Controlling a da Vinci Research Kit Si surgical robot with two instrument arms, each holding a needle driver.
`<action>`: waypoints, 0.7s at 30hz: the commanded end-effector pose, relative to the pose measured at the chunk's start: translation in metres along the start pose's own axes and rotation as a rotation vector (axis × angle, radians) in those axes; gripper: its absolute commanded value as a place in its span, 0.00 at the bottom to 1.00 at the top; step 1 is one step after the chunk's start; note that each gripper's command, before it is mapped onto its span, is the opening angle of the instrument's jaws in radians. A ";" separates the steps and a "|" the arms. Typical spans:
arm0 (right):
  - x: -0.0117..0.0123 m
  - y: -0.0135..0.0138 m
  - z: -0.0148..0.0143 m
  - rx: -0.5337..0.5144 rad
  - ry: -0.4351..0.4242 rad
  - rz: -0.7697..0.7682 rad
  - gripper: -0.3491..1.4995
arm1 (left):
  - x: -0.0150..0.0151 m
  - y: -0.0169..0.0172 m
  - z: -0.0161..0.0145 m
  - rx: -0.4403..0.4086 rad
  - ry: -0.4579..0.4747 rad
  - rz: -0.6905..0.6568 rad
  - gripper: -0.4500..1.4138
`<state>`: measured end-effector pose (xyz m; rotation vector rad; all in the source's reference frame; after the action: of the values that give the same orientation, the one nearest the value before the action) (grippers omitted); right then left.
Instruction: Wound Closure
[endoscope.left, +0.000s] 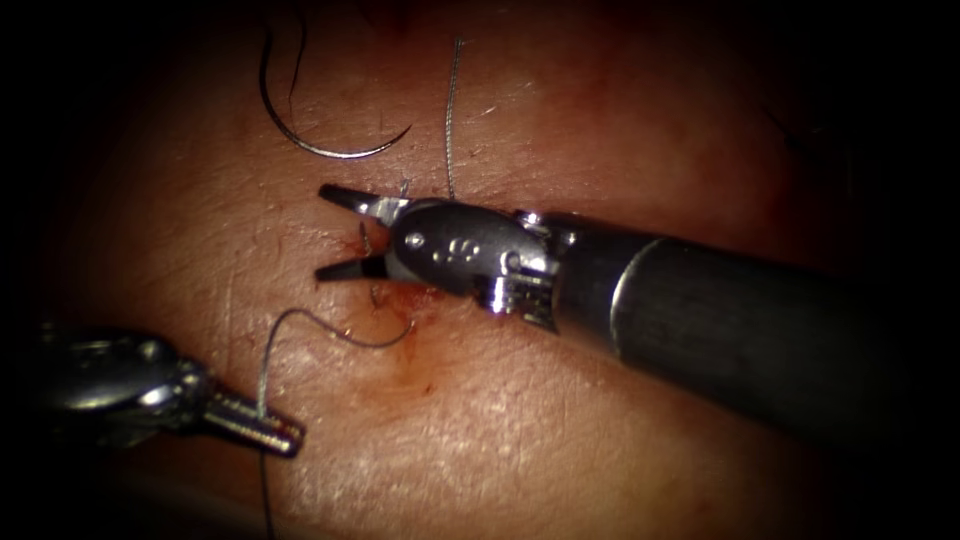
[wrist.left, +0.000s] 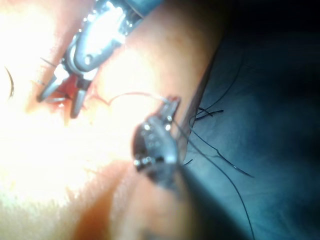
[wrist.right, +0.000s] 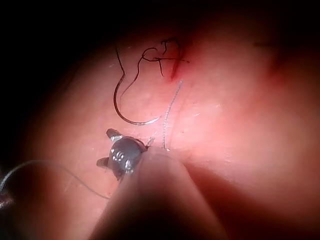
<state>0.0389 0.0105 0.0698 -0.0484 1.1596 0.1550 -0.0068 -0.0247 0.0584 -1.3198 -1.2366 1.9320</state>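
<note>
The curved needle (endoscope.left: 320, 145) lies loose on the tissue (endoscope.left: 560, 420), up and left of the cut (endoscope.left: 395, 295), and neither tool holds it. My right tool (endoscope.left: 325, 232) stands with jaws open over the cut's left end, holding nothing. My left tool (endoscope.left: 280, 432), low on the left, is shut on the thread (endoscope.left: 330, 328), which arcs from its jaws to the cut. A second strand (endoscope.left: 450, 120) runs up from the cut. The left wrist view has the left tool (wrist.left: 172, 105) gripping the thread and the open right tool (wrist.left: 59, 105). The right wrist view has the right tool (wrist.right: 104, 147) and the needle (wrist.right: 130, 112).
Red fluid (endoscope.left: 415, 300) stains the tissue around the cut. A tangle of dark thread (wrist.right: 160, 55) lies beyond the needle. Loose dark thread ends (wrist.left: 220, 155) trail over the blue drape (wrist.left: 280, 125) beside the tissue.
</note>
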 end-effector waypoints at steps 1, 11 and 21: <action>-0.0005 -0.0010 0.0013 0.013 0.005 0.000 0.59 | -0.0005 -0.0002 0.0000 0.003 -0.022 0.013 0.00; 0.0004 -0.0031 0.0033 0.217 0.055 0.032 0.53 | 0.0045 -0.0055 -0.0025 0.105 -0.263 0.162 0.00; -0.0020 -0.0066 0.0015 0.446 0.164 0.031 0.46 | 0.0046 -0.0115 -0.0038 0.176 -0.576 0.252 0.00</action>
<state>0.0396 0.0046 0.0714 0.3548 1.3374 -0.0947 -0.0063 -0.0130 0.0657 -0.8748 -1.1376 2.6756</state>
